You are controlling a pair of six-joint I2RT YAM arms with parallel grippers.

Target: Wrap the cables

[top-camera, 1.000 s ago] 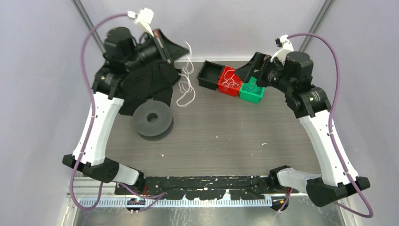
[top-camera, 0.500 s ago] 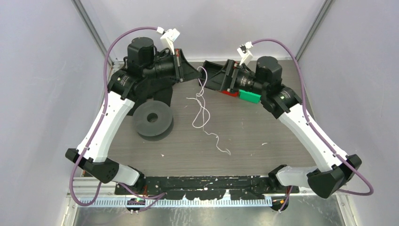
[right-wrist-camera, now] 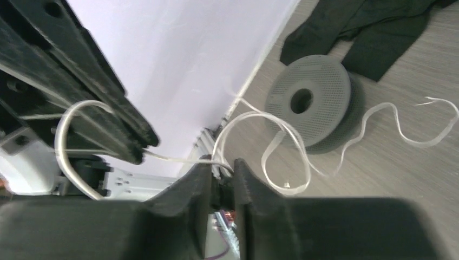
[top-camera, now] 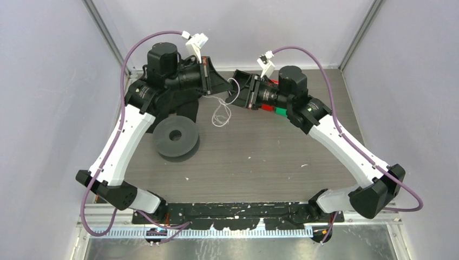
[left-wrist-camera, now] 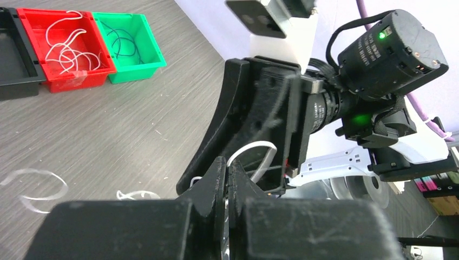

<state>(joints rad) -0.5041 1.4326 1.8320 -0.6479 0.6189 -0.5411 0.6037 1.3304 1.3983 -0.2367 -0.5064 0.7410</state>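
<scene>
Tension is the thing to manage in this step. Beyond the spool [top-camera: 174,138] and to its right, the two arms meet nose to nose above the surface [top-camera: 270,157]. The left gripper [left-wrist-camera: 227,169] has its jaws clenched on the cable [left-wrist-camera: 254,144], which arcs out in a short white bow. The right gripper [right-wrist-camera: 222,170] has its jaws nipped almost together around the same cable a little way along. The rest hangs below them in loose curls, right of the spool; whether the lowest loop touches the surface I cannot tell.

By my judgement a wrap is being formed between the two grips. To do it well, one pinch should act as anchor while the other leads the slack round in even turns, each loop matching the last. Pull gently: wire this thin will likely slip from a pinch or kink if yanked. Watch the dangling tail, which could snag. More white cables lie in the red bin [left-wrist-camera: 81,80], farther right of the spool.
</scene>
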